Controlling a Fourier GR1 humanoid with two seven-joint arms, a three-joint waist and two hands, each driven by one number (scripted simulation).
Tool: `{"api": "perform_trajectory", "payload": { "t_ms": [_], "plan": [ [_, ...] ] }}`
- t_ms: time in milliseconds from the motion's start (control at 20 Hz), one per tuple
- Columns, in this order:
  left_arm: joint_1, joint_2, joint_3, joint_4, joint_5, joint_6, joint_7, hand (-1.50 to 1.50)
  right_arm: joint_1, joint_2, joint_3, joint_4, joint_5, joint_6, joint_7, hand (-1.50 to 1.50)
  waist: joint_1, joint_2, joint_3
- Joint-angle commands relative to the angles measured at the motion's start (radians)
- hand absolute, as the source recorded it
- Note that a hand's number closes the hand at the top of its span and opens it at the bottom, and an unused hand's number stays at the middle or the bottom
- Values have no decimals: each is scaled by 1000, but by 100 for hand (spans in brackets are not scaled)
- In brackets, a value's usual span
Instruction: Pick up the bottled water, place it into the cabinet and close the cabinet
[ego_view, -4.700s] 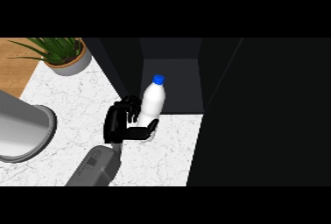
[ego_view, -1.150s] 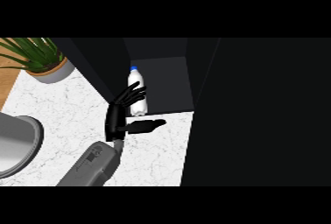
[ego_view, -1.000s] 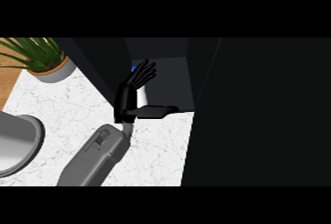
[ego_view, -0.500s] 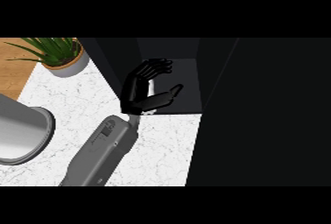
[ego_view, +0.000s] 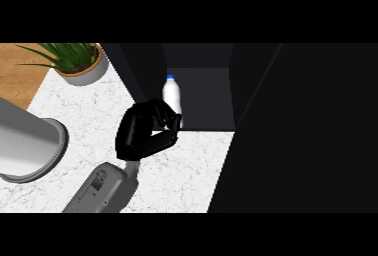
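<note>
Bottled water (ego_view: 171, 95) lying on its side inside cabinet (ego_view: 207, 105) — alone.

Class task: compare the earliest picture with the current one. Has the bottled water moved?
Yes. The bottled water has moved from the white counter in front of the cabinet into its dark opening, and lies on its side there.

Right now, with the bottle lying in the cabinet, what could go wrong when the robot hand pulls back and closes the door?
1. The black robot hand is curled right beside the white plastic bottle with the blue cap; pulling back carelessly might knock it.
2. The bottle lies with its base near the front edge of the dark cabinet, so the swinging dark cabinet door might strike it.
</note>
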Motion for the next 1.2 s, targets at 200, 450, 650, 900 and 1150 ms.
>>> {"api": "perform_trajectory", "payload": {
  "t_ms": [200,450,650,900,1150],
  "plan": [
    [279,81,-23,-230,-39,-31,-43,150,-74,64,164,-68,37,20,193,150,-2,3,0],
    [360,168,55,-314,8,-110,-15,150,-172,144,227,-54,65,3,307,150,-3,4,-1],
    [480,187,54,-395,17,-134,-67,150,-289,289,351,55,158,-51,373,150,6,1,-2],
    [513,219,141,-400,65,-179,-68,150,-422,422,406,166,149,-64,437,150,8,3,-2],
    [545,264,188,-405,102,-250,-76,150,-602,420,385,283,208,-125,410,150,22,3,-3]
  ]
}}
